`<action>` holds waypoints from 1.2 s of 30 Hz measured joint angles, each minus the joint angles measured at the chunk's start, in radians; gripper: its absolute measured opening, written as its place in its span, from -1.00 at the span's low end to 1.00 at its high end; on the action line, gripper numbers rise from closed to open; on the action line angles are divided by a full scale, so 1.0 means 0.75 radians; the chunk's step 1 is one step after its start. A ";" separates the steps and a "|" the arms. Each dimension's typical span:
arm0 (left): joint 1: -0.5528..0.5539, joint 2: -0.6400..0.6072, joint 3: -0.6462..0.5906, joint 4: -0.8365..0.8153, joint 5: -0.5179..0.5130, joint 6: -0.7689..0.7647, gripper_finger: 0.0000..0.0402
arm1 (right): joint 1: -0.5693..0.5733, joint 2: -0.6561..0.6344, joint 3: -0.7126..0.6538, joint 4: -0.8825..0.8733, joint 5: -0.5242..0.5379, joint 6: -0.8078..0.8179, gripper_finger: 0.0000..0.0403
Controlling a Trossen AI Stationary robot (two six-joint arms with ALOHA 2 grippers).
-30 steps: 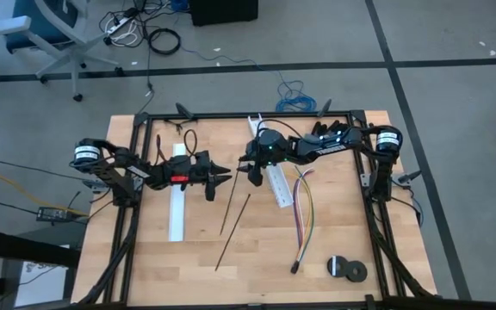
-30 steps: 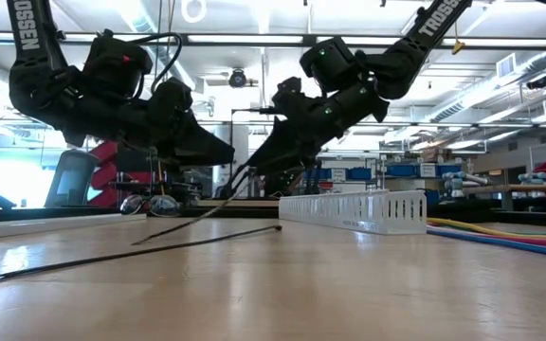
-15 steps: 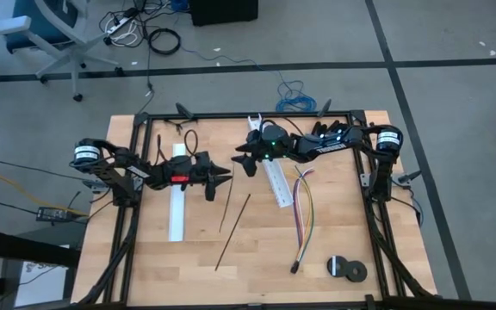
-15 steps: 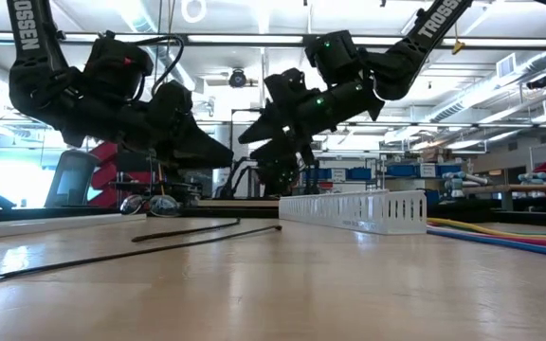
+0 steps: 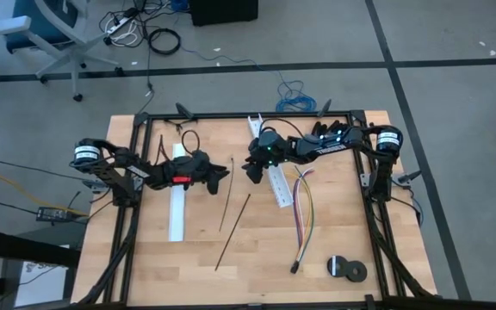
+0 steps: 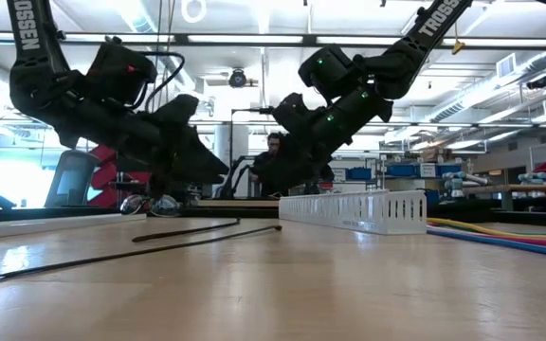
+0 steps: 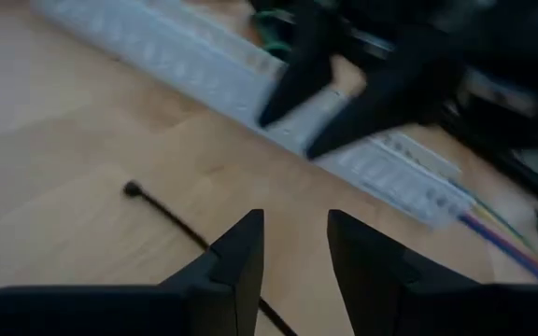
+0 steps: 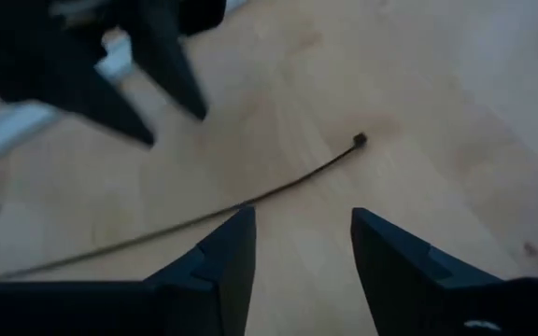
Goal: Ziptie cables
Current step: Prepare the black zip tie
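Two thin black zipties lie flat on the wooden table, one [image 5: 226, 198] below the grippers and one [image 5: 233, 232] nearer the front; both show in the low view [image 6: 188, 230]. The cables [image 5: 306, 211], yellow, blue and purple, lie to the right of a white channel [image 5: 274, 181]. My left gripper [image 5: 226, 170] and my right gripper [image 5: 250, 167] face each other above the first ziptie's head end [image 7: 132, 189], both open. The ziptie [image 8: 278, 191] runs on the table below the right gripper [image 8: 302, 229] and under the left gripper [image 7: 295, 233].
A second white channel [image 5: 177, 198] lies under my left arm. A black roll [image 5: 347, 269] sits at the front right. A person [image 6: 273, 144] shows in the room behind the table. Bare wood lies at the table's front.
The first ziptie's far end, raised between the two grippers a second ago, has dropped, and the strip now lies flat on the table. My right gripper came down slightly toward it. My left gripper has rolled about its wrist in place.
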 joint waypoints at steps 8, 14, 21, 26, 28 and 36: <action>-0.054 0.001 0.298 -0.619 -0.063 0.021 -0.43 | -0.038 -0.054 -0.001 -0.009 0.010 -0.140 -0.29; -0.102 0.001 0.567 -1.020 -0.213 0.102 -0.53 | -0.040 -0.250 -0.001 -0.243 0.124 -0.290 -0.30; -0.125 0.001 0.787 -1.510 -0.499 -0.020 -0.63 | -0.006 -0.557 -0.129 -0.581 0.459 -0.282 -0.31; -0.125 0.029 0.791 -1.452 -0.509 -0.060 -0.69 | 0.045 -0.764 -0.358 -0.534 0.543 -0.158 -0.32; -0.125 0.069 0.791 -1.433 -0.505 -0.083 -0.72 | 0.064 -0.825 -0.454 -0.461 0.547 -0.108 -0.31; -0.091 0.216 0.811 -1.377 -0.417 -0.118 -0.79 | 0.107 -0.958 -0.663 -0.272 0.546 -0.008 -0.32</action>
